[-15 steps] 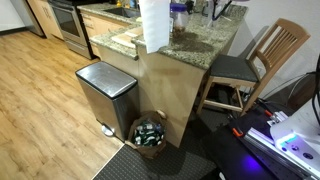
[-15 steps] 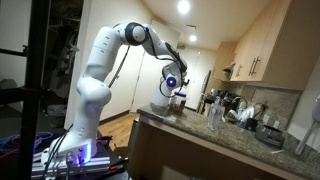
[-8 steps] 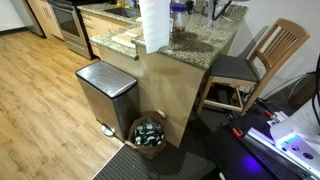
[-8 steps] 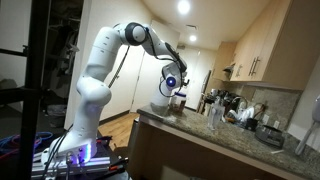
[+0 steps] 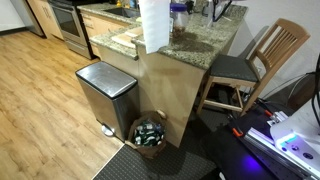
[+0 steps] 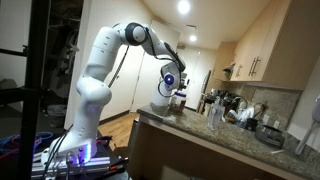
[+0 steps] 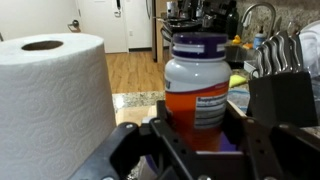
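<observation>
Honey-coloured plank floor [image 5: 40, 110] runs back to a stainless-steel oven range [image 5: 68, 20]. A speckled granite counter [image 5: 205, 45] tops a tan island. Beside it stand a brushed-steel pedal bin [image 5: 105, 95], a round wicker basket [image 5: 148, 151] and a slat-backed wooden chair [image 5: 270, 50]. Pale wall cabinets [image 6: 265, 45] hang high under a bright recessed ceiling light [image 6: 182, 7].

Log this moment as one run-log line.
gripper: shut on blue-lidded orange bottle | bottle: upright above granite counter | wrist view: paper towel roll at left, knife block at right
</observation>
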Controlling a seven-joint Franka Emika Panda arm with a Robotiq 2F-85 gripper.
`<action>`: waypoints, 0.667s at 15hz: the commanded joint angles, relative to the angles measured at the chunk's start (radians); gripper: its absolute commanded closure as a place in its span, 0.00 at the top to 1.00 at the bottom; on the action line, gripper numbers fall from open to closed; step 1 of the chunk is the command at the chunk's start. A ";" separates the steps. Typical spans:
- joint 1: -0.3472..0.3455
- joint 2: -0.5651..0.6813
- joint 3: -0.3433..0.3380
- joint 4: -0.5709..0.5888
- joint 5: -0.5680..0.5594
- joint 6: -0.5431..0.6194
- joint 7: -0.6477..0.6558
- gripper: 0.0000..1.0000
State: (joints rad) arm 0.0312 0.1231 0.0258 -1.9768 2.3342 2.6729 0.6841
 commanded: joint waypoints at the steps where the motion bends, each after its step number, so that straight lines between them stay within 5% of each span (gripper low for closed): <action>1: 0.000 -0.006 0.015 0.000 -0.065 0.047 0.066 0.24; 8: 0.002 -0.004 0.012 0.009 -0.134 0.055 0.097 0.24; 9: 0.000 0.000 0.013 -0.001 -0.133 0.029 0.098 0.49; 10: 0.000 0.000 0.012 0.000 -0.133 0.031 0.098 0.49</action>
State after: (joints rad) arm 0.0348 0.1231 0.0360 -1.9757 2.2030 2.7073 0.7814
